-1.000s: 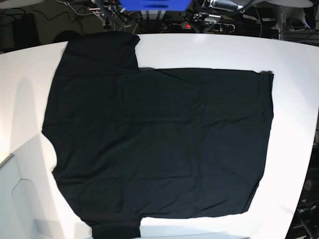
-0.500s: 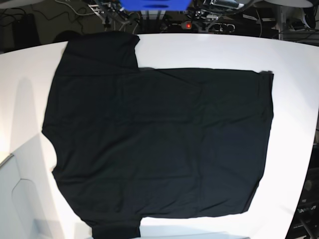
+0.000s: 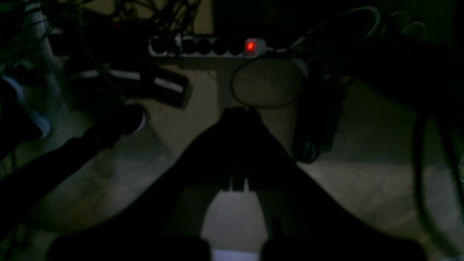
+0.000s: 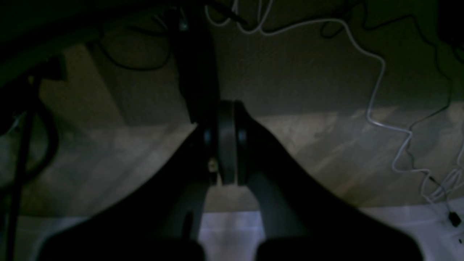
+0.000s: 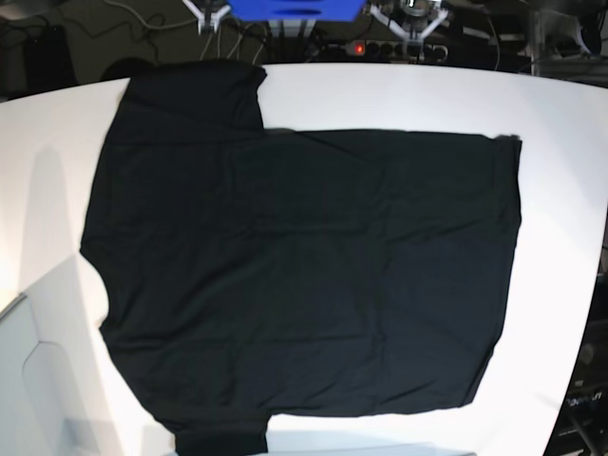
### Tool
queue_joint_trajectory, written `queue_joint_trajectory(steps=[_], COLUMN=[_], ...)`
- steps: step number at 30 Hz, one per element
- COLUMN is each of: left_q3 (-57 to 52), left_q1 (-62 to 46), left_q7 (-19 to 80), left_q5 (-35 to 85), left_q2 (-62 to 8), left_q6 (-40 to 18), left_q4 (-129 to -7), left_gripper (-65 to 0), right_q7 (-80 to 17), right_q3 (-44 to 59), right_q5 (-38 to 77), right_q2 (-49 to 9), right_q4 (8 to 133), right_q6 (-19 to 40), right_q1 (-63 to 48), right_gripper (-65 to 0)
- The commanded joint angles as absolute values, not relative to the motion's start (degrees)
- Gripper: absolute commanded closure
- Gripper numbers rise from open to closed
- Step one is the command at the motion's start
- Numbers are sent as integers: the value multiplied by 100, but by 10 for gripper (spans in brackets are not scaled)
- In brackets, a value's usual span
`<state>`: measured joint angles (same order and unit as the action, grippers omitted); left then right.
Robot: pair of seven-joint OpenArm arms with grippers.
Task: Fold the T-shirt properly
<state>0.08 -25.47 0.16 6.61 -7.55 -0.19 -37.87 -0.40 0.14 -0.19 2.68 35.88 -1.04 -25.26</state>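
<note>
T-shirt (image 5: 304, 275) folding has not begun: both pincers are pressed shut and empty, in motion just off the table. In its own wrist view the left pincer (image 3: 239, 152) shows as a dark wedge with its tips together, pointing at a power strip (image 3: 206, 47) with a red lamp at 12 o'clock. The right pincer (image 4: 226, 145) is likewise closed, with a white cable (image 4: 377, 90) trailing off at 2 o'clock.

Outward from them, the shirt lies spread flat over most of the white table (image 5: 399, 95), one sleeve at 11 o'clock and the other at 7 o'clock, where the frame edge cuts it off.

The likely trouble is a poor pinch. Black cloth lying flat offers little edge, so a pincer could catch two layers or slide off the hem, dragging the shirt askew.

Both wrist views are very dim. No print or tag is visible, so I cannot tell which face is up.
</note>
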Motion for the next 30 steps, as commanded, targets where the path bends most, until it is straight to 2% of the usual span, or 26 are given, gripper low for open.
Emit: queue_joint_trajectory(steps=[1,8,17,20,30], left_q3=[4,-4,-4,-180,-769], left_q1=[-2774,-3855,-5095,-5411,-5956], left_q7=[-40,-40,-31,-22,4], left_q5=[664,664,655,655,655], left_q2=[-813,-848,-1086,-1297,-1297], left_q6=[-31,-22,-22,-22,-31], left_q4=[-4040,-5754,-7785,-8330,-10176], left_gripper=[0,0,0,0,0], right_q7=[13,-13,-13,13,-13], right_q3=[13,4,57,57,154], right_q5=[-13,-13,-31,-31,-31], right_q2=[277,251,251,251,242], right_q4=[3916,6114,7890,8593,10624], right_q6=[31,31,31,31,31], right_q1=[-2782,-3943,-4989,-5402,-6044], right_gripper=[0,0,0,0,0])
